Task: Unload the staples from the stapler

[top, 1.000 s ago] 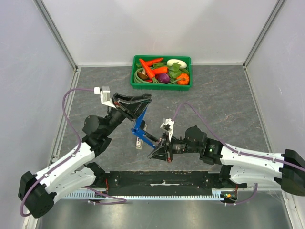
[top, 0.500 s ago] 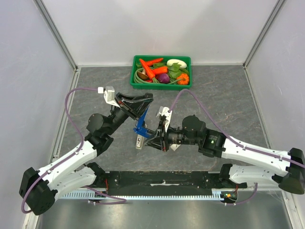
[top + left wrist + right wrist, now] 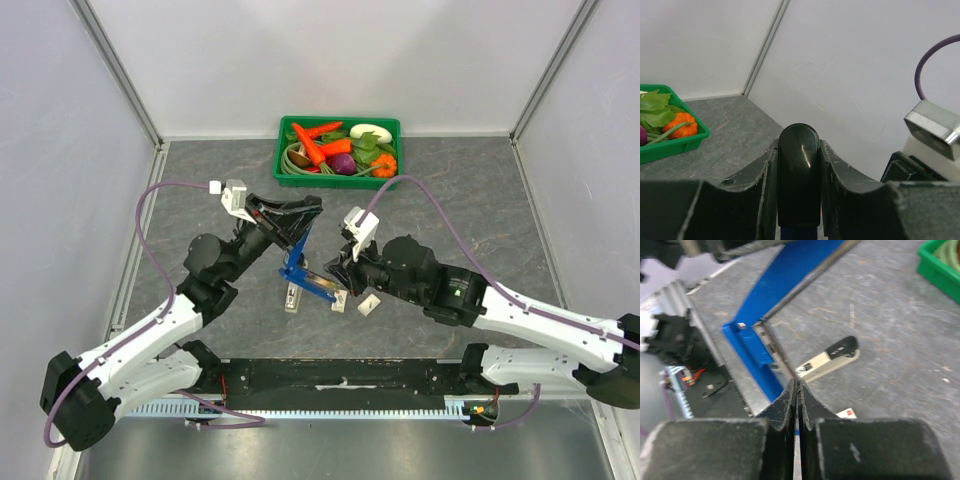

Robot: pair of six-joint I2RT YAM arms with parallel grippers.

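The blue stapler point(image 3: 298, 262) is held off the table, hinged open in a V. My left gripper point(image 3: 304, 216) is shut on its black top end point(image 3: 798, 170), which fills the gap between the fingers in the left wrist view. My right gripper point(image 3: 339, 270) is shut on nothing, near the tip of the stapler's thin metal magazine rail point(image 3: 776, 351), next to the blue lower arm point(image 3: 751, 356). The upper blue arm point(image 3: 790, 282) slants up and away. I cannot see any staples.
A green tray point(image 3: 340, 181) of toy vegetables stands at the back centre. A small beige and black piece point(image 3: 830, 357) lies on the table under the stapler, and small white pieces point(image 3: 368, 305) lie beside my right gripper. Walls enclose three sides.
My right gripper has moved up and away from the near edge, to the stapler's lower arm, and is shut on nothing. The left gripper has kept its hold and shifted slightly right.
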